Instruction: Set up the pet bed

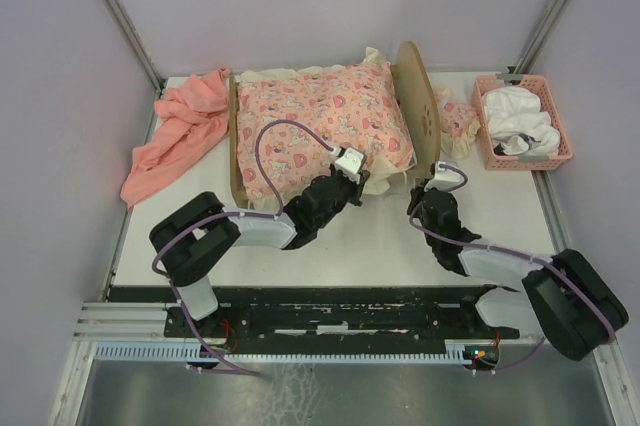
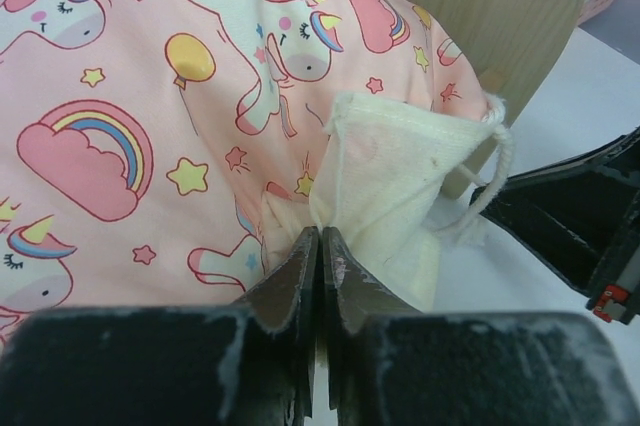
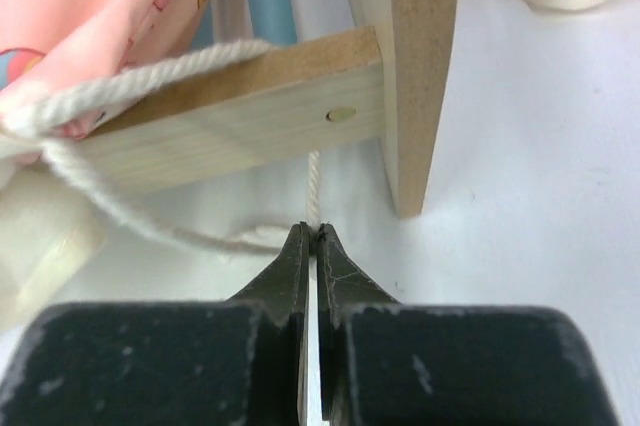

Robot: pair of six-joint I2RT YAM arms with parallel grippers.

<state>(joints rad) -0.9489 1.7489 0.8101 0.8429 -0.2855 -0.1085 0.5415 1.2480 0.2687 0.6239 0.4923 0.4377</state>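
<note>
The pet bed point(image 1: 413, 96) sits toward the back of the table point(image 1: 380, 241), about midway across. Its low footboard is on the left, and its rounded headboard, marked with a paw print, stands upright on the right.

Left of the bed, right against the footboard end, a salmon-pink cloth point(image 1: 180, 136) lies crumpled. On the bed lies a pink cushion point(image 1: 320, 121) printed with unicorns, rainbows and stars. It fills the bed from footboard to headboard, with cream trim showing at its edges.

At the bed's near right corner, the left gripper point(image 2: 320, 246) has its jaws pressed together on the cream fabric at the cushion's corner. It grips just below a cream tab point(image 2: 400, 161) with a string running from it to the right gripper.

Just right of that, by the headboard's near leg point(image 3: 420, 76), the right gripper point(image 3: 312, 236) is closed tight on a cream string point(image 3: 150, 64). One strand runs up from the fingertips to the underside of the bed's side rail point(image 3: 250, 106). More of the string lies across the rail's top and loops down onto the table. A strip of blue fabric shows behind the rail.

Right of the headboard, close beside it, lies a small pillow point(image 1: 455, 118) in the same pink print. Farther right of the bed stands a pink basket point(image 1: 484, 131) holding a white cloth point(image 1: 520, 114).
</note>
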